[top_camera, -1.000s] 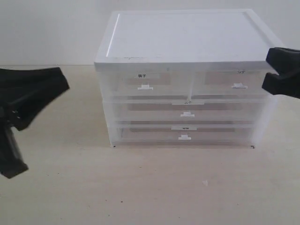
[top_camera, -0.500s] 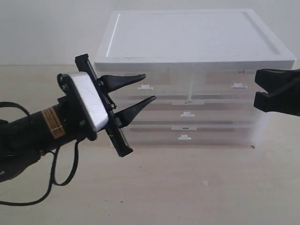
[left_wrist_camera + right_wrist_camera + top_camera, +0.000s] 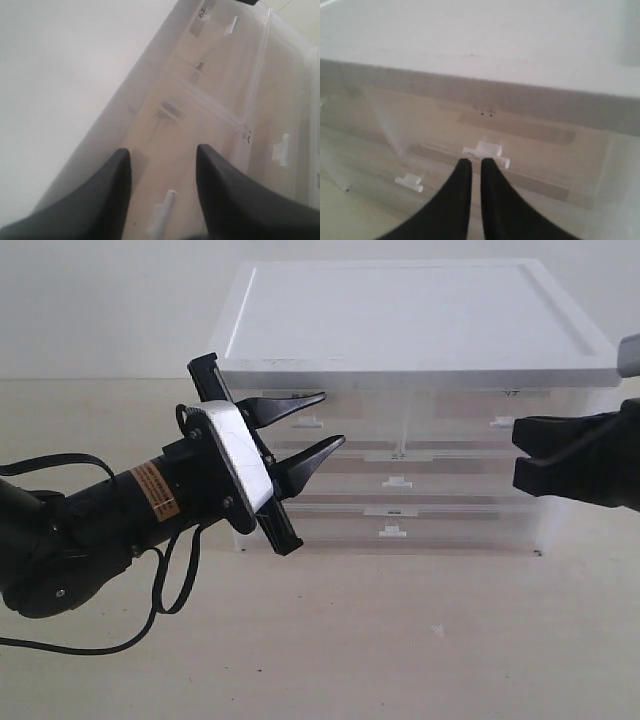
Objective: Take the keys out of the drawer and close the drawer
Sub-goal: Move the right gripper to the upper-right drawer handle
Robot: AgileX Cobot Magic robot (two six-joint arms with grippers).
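Exterior view: in front of drawer cabinet [image 3: 400, 320], slightly above, facing drawer fronts square-on, mid range; cabinet top visible too.
Left wrist view: very near, rolled, looking past left gripper [image 3: 162, 150] across drawer fronts.
Right wrist view: near, looking down over right gripper [image 3: 475, 161] at drawer [image 3: 535, 127].
All three share cabinet front.

- Black left arm [image 3: 70, 545], marked with an orange label [image 3: 152, 492] and trailed by a thin black cable [image 3: 60, 456].
- Silver-grey rectangular plate [image 3: 240, 455], mounted behind the black-fingered left gripper [image 3: 332, 418].
- Matte black right gripper [image 3: 516, 450].
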